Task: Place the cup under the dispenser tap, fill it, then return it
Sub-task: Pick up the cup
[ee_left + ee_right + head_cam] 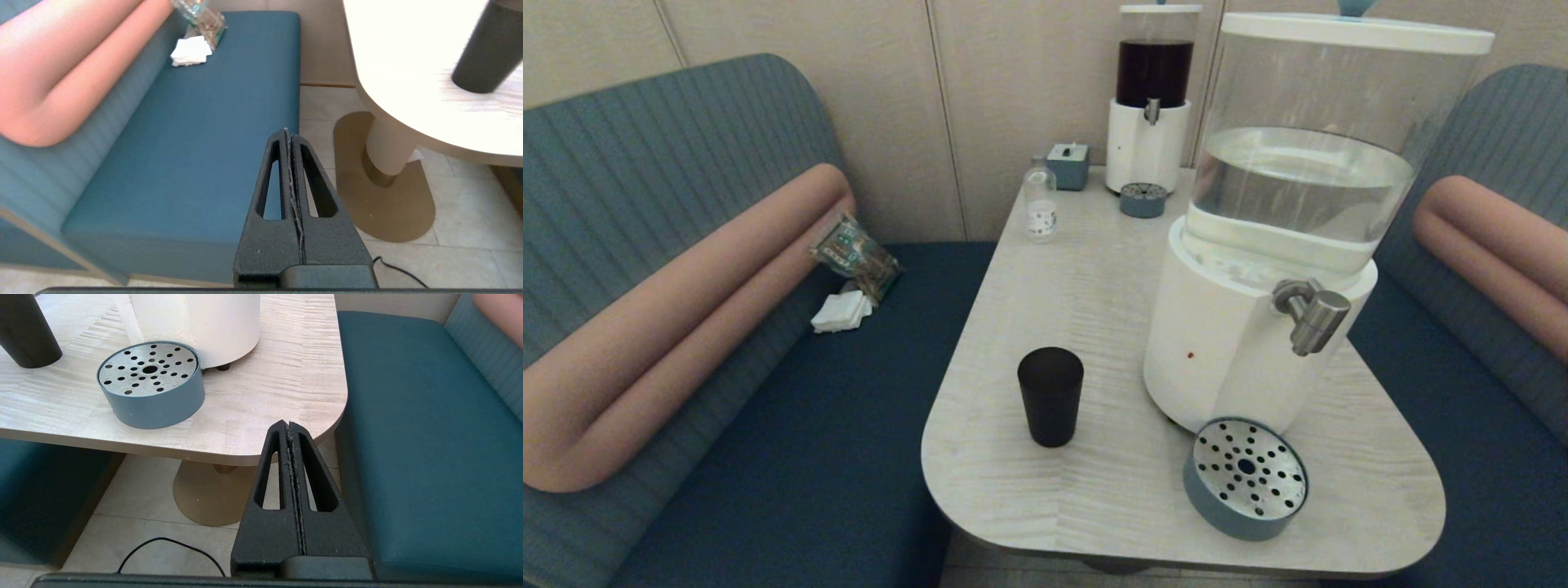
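Note:
The matte black cup (1050,395) stands upright on the pale table, left of the large white-based dispenser (1225,343). The cup (486,49) also shows in the left wrist view, and its base (25,332) in the right wrist view. The steel dispenser tap (1312,315) points down over the round grey-blue drip tray (1245,477) with its perforated steel top (149,371). My left gripper (289,131) is shut and empty, low beside the table's left side over the bench. My right gripper (288,424) is shut and empty, below the table's near right corner. Neither arm shows in the head view.
A smaller dispenser (1150,106) with dark liquid, its drip tray (1143,199), a small clear bottle (1040,204) and a grey-blue box (1068,165) stand at the table's far end. Blue benches flank the table (1094,269); a packet (854,255) and napkins (841,312) lie on the left bench.

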### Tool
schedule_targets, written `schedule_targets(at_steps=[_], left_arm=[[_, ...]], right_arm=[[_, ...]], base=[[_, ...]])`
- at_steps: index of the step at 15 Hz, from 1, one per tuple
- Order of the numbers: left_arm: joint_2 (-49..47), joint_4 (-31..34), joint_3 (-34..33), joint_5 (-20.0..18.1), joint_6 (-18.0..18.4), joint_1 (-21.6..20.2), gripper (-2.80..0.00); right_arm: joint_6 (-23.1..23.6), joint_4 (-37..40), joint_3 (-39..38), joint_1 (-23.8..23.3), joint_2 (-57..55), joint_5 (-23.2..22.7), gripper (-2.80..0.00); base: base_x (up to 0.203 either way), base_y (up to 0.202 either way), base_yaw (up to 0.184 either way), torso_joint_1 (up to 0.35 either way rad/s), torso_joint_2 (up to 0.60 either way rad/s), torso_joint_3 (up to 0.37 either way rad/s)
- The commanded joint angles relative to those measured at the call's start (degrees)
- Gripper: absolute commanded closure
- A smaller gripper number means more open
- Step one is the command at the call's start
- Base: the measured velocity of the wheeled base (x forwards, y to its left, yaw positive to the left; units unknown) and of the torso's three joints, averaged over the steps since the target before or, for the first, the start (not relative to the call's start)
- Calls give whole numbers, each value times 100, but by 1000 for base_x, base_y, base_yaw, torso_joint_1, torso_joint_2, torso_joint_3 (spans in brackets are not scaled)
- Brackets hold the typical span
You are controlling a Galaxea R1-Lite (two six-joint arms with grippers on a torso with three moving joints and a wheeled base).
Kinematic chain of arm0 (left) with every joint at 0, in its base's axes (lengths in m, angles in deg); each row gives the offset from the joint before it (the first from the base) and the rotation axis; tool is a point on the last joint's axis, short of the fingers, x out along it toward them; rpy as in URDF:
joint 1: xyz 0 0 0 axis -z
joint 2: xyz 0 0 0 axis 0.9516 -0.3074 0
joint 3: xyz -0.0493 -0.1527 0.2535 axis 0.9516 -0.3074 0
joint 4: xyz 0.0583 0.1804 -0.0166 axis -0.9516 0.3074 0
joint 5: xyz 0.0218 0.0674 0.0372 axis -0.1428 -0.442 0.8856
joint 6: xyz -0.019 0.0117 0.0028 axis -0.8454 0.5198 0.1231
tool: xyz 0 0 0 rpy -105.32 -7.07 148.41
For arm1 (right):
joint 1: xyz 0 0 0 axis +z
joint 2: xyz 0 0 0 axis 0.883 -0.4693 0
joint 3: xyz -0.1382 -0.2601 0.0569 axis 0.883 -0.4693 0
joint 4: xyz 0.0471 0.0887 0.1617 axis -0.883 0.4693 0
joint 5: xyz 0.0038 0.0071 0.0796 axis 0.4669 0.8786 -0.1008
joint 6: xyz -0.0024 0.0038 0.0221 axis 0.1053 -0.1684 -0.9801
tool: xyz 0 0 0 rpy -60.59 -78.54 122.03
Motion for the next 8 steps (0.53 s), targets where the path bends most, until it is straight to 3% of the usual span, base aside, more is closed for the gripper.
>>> schedule_targets(at_steps=[1, 5, 7, 8], left_arm=[[-54, 10, 461, -187, -192, -2, 0], [-1505, -69, 2231, -464, -1189, -2, 0], [-2415, -103, 2911, -566, -1485, 2, 0], [-2834, -110, 3241, -805, -1606, 7, 0]], right_arm=[[9, -2, 0, 0, 2, -6, 0], [9, -2, 0, 3, 2, 0, 0], [9, -2, 0, 2, 2, 0, 0], [9, -2, 0, -5, 2, 0, 0]], base=[[0, 0, 0, 0, 0, 0], [0, 0, 0, 0, 0, 0], [0, 0, 0, 0, 0, 0], [0, 0, 0, 0, 0, 0]])
